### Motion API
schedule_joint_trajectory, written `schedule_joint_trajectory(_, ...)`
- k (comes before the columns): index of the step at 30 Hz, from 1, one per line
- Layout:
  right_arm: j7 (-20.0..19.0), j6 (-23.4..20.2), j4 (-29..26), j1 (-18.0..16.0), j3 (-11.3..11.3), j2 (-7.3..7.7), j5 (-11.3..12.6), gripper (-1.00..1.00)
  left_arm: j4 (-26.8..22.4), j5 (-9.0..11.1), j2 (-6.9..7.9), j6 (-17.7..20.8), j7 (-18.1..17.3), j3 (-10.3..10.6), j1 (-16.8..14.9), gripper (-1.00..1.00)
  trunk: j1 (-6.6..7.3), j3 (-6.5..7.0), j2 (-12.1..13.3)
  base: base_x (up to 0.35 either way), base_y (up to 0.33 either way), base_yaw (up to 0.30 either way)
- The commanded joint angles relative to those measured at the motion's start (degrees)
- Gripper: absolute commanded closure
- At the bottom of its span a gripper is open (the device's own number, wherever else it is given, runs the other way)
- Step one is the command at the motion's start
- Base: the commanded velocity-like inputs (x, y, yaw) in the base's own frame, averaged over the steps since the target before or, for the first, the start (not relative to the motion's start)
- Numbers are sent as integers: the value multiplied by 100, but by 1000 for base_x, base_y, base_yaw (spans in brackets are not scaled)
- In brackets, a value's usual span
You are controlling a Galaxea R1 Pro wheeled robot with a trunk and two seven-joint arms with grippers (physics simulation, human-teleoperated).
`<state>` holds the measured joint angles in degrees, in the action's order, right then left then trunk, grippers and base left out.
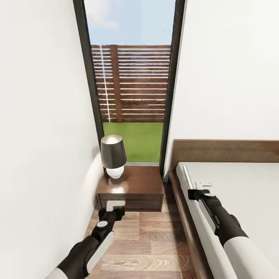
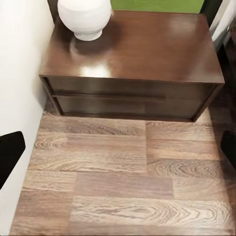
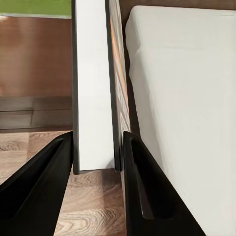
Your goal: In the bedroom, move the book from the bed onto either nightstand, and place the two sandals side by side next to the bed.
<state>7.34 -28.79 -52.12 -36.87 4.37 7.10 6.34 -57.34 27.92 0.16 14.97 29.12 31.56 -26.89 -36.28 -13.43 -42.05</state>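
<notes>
My right gripper (image 1: 195, 192) is shut on the book (image 1: 188, 176), held edge-on above the left edge of the bed (image 1: 240, 182). In the right wrist view the book (image 3: 93, 88) stands upright between the two black fingers (image 3: 147, 187), white pages on one side and a dark cover with orange on the other. The nightstand (image 1: 133, 186) stands between the bed and the left wall, under the window. My left gripper (image 1: 114, 205) hangs open over the floor just in front of the nightstand (image 2: 147, 49). The two sandals are out of view.
A lamp (image 1: 113, 155) with a dark shade and a white round base (image 2: 84, 17) takes the nightstand's back left corner. A white wall runs close along my left arm. A narrow strip of wood-plank floor (image 1: 151, 240) lies between wall and bed frame. Behind stands a tall black-framed window (image 1: 131, 85).
</notes>
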Motion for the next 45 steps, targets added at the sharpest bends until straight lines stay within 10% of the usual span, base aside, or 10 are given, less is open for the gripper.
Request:
schedule_joint_trajectory(1, 60, -23, -8, -5, 29, 9, 61, 100, -68, 3, 16, 19, 49, 16, 77, -100, -2, -8, -7, 0, 0, 0)
schedule_joint_trajectory(2, 59, -28, -6, -5, 29, 4, 61, 100, -201, -259, 50, -151, 51, 15, 535, -100, -2, -8, -7, 0, 0, 0)
schedule_joint_trajectory(10, 59, -22, 0, -5, 36, 5, 46, 100, 437, -515, 50, -1264, -30, 12, 940, -100, -2, -8, -7, 0, 0, 0)
schedule_joint_trajectory(45, 57, -22, -9, -5, 37, 5, 43, 100, 689, -516, 30, -1391, -29, 16, 967, -100, -2, -8, -7, 214, -50, 0)
